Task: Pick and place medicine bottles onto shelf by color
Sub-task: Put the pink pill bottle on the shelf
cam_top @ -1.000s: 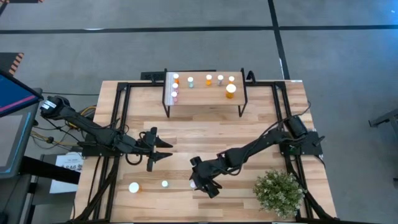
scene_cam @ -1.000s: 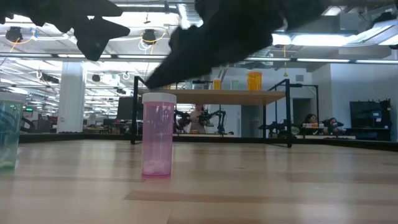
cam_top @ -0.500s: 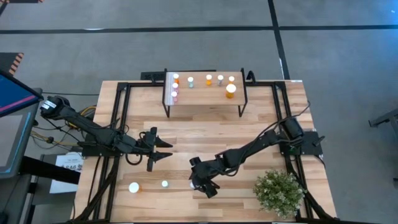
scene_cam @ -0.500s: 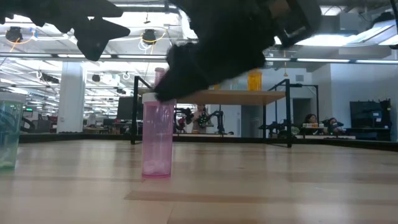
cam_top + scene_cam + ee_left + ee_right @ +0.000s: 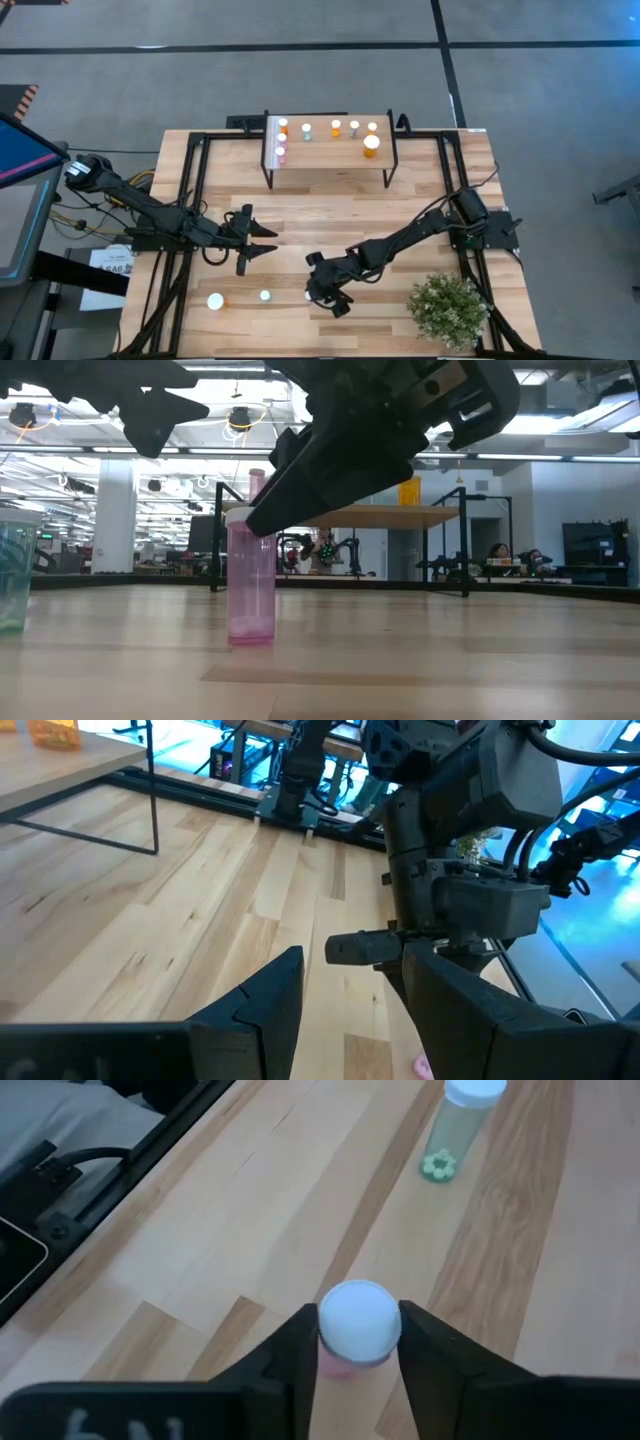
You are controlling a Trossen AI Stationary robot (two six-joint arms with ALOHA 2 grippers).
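Lowered right end effector point(image 5: 358, 1342) — astride pink bottle point(image 5: 358, 1324)

Grey floor point(image 5: 300, 80) crossed by dark lines; bright ceiling lights point(image 5: 560, 422), white column point(image 5: 115, 515), people seated point(image 5: 497, 552) behind.

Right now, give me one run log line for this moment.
right gripper: fingers against cap of pink bottle, bottle standing on table | left gripper: open, waiting mid-table | shelf: several bottles placed

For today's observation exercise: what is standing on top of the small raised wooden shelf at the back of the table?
On the shelf stand several white-capped bottles, mostly along its back edge, with one larger orange bottle toward the right end. Their exact colours are hard to tell from above.
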